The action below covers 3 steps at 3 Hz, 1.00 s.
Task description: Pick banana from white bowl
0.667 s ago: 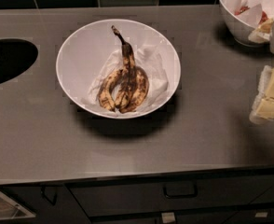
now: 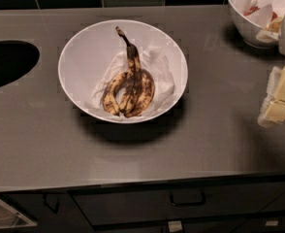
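The banana (image 2: 133,76) is the long, dark brown one in the middle of a bunch of three, with its dark stem pointing to the back. It lies on crumpled white paper in the wide white bowl (image 2: 84,38) on the grey counter. Two shorter, yellower spotted bananas lie against it, one on each side. My gripper (image 2: 279,99) shows as cream-coloured parts at the right edge of the view. It hangs over the counter well to the right of the bowl, apart from it, and holds nothing that I can see.
A second white bowl (image 2: 244,21) with paper and red-pink pieces stands at the back right, just behind the gripper. A dark round opening (image 2: 7,62) is cut into the counter at the left. Dark drawers with a handle (image 2: 187,198) run below the counter's front edge.
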### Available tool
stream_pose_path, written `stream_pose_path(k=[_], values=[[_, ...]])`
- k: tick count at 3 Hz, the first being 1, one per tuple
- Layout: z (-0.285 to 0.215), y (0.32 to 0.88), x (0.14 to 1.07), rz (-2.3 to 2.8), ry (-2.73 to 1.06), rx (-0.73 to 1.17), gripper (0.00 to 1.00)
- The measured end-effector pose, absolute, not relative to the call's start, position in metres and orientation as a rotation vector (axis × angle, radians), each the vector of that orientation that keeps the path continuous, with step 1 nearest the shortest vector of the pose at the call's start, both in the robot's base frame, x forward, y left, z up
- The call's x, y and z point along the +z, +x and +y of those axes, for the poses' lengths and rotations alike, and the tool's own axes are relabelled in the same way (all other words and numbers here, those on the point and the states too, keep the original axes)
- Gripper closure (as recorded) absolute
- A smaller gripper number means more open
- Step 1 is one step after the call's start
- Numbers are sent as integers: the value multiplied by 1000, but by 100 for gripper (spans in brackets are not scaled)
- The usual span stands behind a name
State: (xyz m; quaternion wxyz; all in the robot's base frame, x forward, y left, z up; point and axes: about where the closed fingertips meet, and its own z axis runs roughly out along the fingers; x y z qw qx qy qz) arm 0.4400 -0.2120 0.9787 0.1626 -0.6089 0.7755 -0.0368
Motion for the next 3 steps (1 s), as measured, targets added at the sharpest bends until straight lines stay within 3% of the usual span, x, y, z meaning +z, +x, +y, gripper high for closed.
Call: stream_pose_path(k=[3], values=[[-118, 498, 971, 1928, -2021, -23, 0]])
